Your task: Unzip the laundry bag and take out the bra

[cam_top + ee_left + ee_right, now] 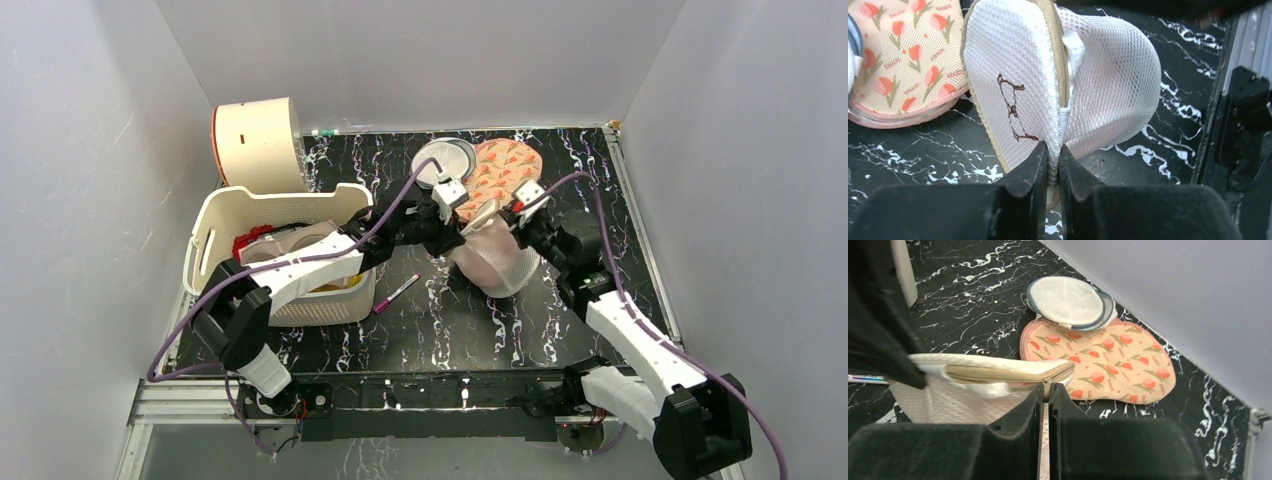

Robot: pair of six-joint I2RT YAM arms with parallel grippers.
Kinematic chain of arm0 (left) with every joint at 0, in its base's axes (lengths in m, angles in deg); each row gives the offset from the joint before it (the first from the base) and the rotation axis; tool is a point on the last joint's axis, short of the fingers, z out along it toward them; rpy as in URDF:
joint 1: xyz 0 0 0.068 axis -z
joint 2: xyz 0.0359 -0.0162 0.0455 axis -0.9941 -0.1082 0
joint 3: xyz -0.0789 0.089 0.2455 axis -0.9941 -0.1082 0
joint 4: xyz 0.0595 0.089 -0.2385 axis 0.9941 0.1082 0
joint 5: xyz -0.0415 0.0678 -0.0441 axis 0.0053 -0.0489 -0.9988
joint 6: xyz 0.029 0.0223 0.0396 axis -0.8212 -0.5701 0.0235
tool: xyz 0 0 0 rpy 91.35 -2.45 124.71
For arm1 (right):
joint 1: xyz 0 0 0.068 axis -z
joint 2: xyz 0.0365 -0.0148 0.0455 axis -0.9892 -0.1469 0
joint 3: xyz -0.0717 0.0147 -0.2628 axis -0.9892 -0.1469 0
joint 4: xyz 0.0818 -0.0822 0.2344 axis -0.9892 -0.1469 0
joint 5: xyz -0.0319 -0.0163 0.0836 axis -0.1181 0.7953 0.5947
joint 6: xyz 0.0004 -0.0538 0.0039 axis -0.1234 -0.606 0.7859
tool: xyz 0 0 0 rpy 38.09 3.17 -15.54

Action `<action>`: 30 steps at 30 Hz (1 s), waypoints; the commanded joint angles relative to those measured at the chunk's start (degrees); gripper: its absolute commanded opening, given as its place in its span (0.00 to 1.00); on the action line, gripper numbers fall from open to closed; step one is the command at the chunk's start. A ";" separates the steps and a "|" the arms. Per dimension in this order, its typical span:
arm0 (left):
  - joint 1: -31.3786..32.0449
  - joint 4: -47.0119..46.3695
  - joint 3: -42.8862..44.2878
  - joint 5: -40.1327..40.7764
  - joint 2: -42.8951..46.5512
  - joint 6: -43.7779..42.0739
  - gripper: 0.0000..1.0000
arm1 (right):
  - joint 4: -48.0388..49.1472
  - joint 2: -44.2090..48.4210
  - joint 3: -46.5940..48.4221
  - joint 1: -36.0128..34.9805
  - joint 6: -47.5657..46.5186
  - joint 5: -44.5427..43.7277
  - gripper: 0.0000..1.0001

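Observation:
The laundry bag, a white mesh dome with a dark bra drawing on its face, lies mid-table, tipped on its side. My left gripper is shut on a fold of its mesh beside the rim; the left wrist view shows the jaws pinching that white mesh. My right gripper is at the bag's far rim, and the right wrist view shows it shut on the beige zipper pull at the end of the zipper tape. A faint pink tint shows through the mesh; the bra itself is hidden.
An orange-patterned pouch and a grey round mesh pouch lie just behind the bag. A white basket with clothing stands at the left, a cream cylinder behind it. A pen lies near the basket.

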State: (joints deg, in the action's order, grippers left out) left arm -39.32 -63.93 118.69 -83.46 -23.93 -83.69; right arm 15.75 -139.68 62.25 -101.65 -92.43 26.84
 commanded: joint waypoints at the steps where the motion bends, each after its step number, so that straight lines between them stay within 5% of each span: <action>1: 1.90 0.62 -2.78 -0.14 5.98 -12.96 0.00 | -2.07 -0.06 5.26 7.77 11.36 8.48 0.00; 7: 2.98 1.03 -4.09 1.22 7.17 -15.87 0.03 | -5.25 1.18 6.16 8.81 13.58 18.87 0.00; 9: 2.99 1.88 -2.69 1.59 6.73 -13.74 0.28 | -3.91 2.54 4.63 8.75 14.28 22.08 0.00; 16: 2.95 0.44 -0.03 -2.92 7.23 -3.30 0.69 | -1.53 3.63 0.36 8.67 18.82 27.18 0.00; 26: 2.98 -0.80 1.18 -2.83 5.02 3.11 0.70 | 1.57 4.95 -2.83 8.67 22.18 30.52 0.00; 30: 3.06 0.09 1.85 -4.08 5.19 3.14 0.78 | 2.03 5.40 -3.55 8.67 23.02 32.09 0.00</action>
State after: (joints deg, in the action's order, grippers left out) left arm -36.41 -62.36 117.23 -84.86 -19.84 -81.90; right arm 14.15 -135.37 59.15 -92.84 -71.39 55.36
